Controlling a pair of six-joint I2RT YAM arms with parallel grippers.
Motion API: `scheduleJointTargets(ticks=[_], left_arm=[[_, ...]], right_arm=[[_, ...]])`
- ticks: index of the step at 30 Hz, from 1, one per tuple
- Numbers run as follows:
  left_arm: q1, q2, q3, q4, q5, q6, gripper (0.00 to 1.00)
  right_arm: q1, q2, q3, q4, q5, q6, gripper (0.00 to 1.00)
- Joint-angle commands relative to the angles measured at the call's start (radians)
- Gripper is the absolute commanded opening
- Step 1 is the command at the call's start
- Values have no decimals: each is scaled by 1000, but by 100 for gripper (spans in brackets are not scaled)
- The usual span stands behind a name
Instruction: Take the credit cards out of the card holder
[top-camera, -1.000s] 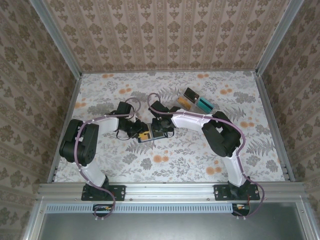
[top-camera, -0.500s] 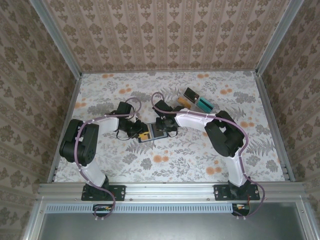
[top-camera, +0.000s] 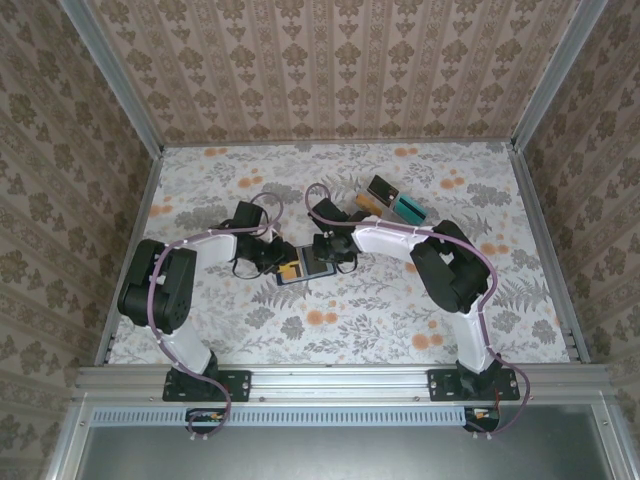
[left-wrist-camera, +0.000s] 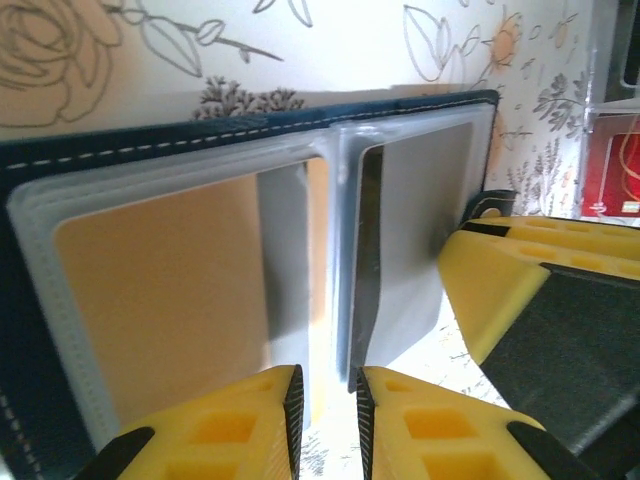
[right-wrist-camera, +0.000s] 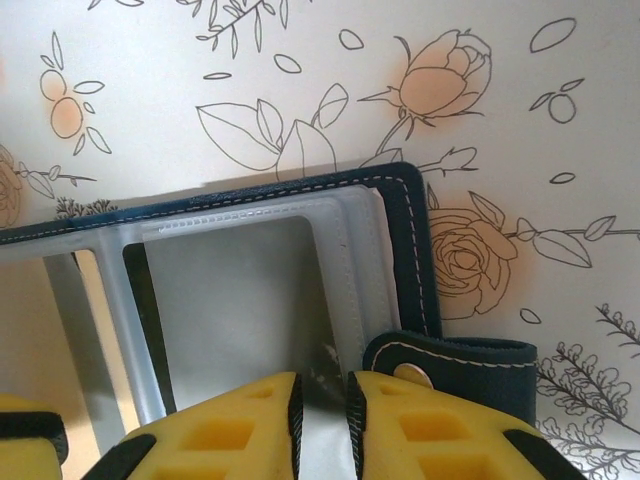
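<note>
The card holder (top-camera: 303, 267) lies open on the floral table between my two grippers, navy rim (left-wrist-camera: 200, 130) outside and clear sleeves inside. A tan-orange credit card (left-wrist-camera: 160, 300) sits in its left sleeve. The right sleeve (right-wrist-camera: 240, 300) looks grey. My left gripper (left-wrist-camera: 328, 385) (top-camera: 278, 264) is at the holder's near edge by the centre fold, jaws a narrow gap apart with table showing between. My right gripper (right-wrist-camera: 322, 390) (top-camera: 322, 258) stands over the grey sleeve beside the closing tab (right-wrist-camera: 460, 360), also narrowly open. One of its yellow fingers (left-wrist-camera: 520, 290) shows in the left wrist view.
A clear plastic tray (top-camera: 390, 203) holding coloured cards stands behind and to the right of the holder, and its edge (left-wrist-camera: 615, 100) appears in the left wrist view. Metal rails and patterned walls bound the table on three sides.
The right arm's wrist and elbow have shifted slightly over the holder. The left arm and the card holder have hardly moved.
</note>
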Motion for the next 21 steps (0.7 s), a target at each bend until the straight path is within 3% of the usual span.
scheduleJointTargets(ticks=[1,21], left_arm=[[-9,-3,37,39,37,-27,24],[-19,98,97,-46,3,-33,29]], right_arm=[[-10,26,-42,-16,-34,-2,24],[-32,30,-76,45,-111,12,24]])
